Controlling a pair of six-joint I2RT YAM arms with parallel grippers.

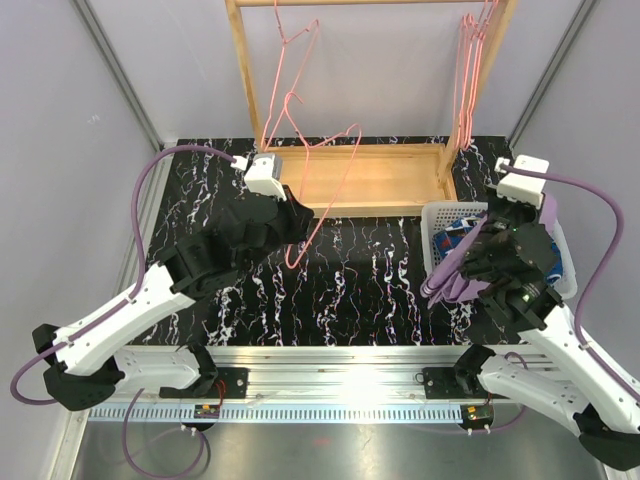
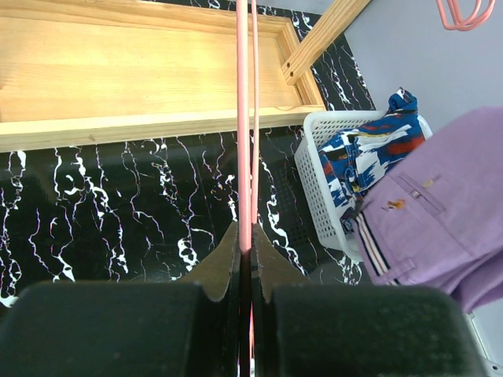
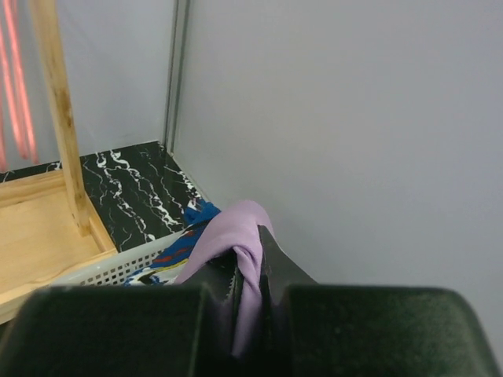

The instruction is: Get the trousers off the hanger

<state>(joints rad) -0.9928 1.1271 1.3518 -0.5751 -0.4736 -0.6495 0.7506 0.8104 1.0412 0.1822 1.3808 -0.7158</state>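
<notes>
My left gripper (image 1: pixel 303 216) is shut on a bare pink wire hanger (image 1: pixel 345 170) and holds it above the black marbled table; in the left wrist view the wire (image 2: pixel 244 118) runs straight out from between the closed gripper (image 2: pixel 245 251). My right gripper (image 1: pixel 482 243) is shut on the lilac trousers (image 1: pixel 452 278), which hang over the front of a white basket (image 1: pixel 436 213). In the right wrist view the lilac cloth (image 3: pixel 236 224) is pinched in the gripper (image 3: pixel 250 263). The blue patterned trousers (image 1: pixel 456 236) lie in the basket, also seen in the left wrist view (image 2: pixel 369 153).
A wooden rack with a tray base (image 1: pixel 385 180) stands at the back. More pink hangers hang from its rail at the right (image 1: pixel 470 60) and the left (image 1: pixel 292 80). Grey walls close in both sides. The basket stands at the table's right edge.
</notes>
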